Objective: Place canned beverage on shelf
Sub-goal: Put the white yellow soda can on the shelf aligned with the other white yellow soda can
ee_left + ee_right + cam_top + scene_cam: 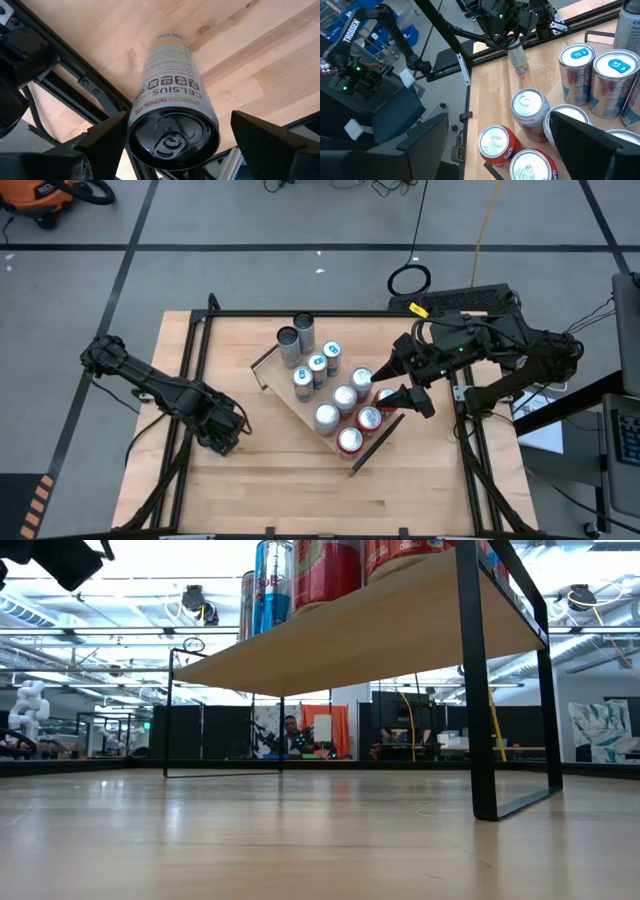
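Looking at the can (172, 120) first: it stands upright on the table (260, 490), near the left edge and well apart from the shelf (298, 408). In the left wrist view I see its dark top with the pull tab, and its label in pale yellow and white.

My left gripper (177, 119) is down around the can's top with its fingers spread. One finger (107, 137) sits right against the can's side, and the other stands clear of it with a gap showing, so I am not gripping it. The right wrist view shows the same can (518, 59) under that gripper, its base on the wood.

The shelf lies diagonally at the middle of the table, crowded with upright cans (345, 395), red ones at its near right end and blue-topped ones farther along.

My right gripper (400, 385) hovers over the shelf's right end, fingers wide apart and holding nothing. Red cans (495, 145) sit just below it.
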Tool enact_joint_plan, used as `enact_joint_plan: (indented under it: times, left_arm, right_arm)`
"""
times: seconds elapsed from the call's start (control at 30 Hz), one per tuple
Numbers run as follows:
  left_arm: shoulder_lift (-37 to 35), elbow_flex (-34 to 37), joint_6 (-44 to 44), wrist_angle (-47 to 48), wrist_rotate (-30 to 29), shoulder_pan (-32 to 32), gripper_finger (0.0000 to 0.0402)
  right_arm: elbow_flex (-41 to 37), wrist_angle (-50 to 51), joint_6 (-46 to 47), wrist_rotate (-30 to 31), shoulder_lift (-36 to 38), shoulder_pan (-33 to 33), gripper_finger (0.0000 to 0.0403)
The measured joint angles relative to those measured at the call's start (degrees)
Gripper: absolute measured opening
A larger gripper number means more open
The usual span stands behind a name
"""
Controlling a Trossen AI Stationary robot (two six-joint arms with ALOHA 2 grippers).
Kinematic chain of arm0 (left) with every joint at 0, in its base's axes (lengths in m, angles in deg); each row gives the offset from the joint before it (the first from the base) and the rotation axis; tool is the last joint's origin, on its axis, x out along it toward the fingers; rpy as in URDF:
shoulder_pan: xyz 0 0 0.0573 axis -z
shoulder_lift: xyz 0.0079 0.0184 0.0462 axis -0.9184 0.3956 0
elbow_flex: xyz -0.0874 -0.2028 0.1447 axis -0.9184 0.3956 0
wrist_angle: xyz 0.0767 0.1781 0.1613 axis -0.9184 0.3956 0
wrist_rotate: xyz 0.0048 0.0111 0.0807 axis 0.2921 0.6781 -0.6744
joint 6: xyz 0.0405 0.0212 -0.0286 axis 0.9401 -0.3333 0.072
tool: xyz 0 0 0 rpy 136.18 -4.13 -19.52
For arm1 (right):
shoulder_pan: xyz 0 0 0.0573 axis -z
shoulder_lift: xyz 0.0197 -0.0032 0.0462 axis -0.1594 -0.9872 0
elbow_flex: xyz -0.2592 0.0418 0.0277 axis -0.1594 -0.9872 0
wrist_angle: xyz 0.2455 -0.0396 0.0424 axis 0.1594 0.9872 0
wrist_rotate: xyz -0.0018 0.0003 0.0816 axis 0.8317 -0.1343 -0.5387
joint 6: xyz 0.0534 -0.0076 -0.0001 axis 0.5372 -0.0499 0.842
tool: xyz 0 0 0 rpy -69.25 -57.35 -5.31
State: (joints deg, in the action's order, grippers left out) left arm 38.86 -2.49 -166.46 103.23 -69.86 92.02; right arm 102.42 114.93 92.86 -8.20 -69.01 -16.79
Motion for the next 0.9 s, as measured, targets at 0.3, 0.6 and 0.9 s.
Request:
enact_joint_plan:
  times: [0.3,0.6,0.9]
  left_arm:
    - [0.0,1.2,0.0,0.8,0.9,0.0,0.0334]
    - [0.0,2.1,-1.4,-1.3,2.1,0.0,0.0274]
    - [0.1,-0.5,-4.4,-1.7,2.1,0.0,0.0251]
  right_arm:
    - [0.0,0.0,-0.4,0.0,0.0,0.0,0.0322]
    - [0.0,0.0,-0.6,0.0,0.0,0.0,0.0322]
    - [0.0,-1.9,-0.6,0.6,0.0,0.0,0.0322]
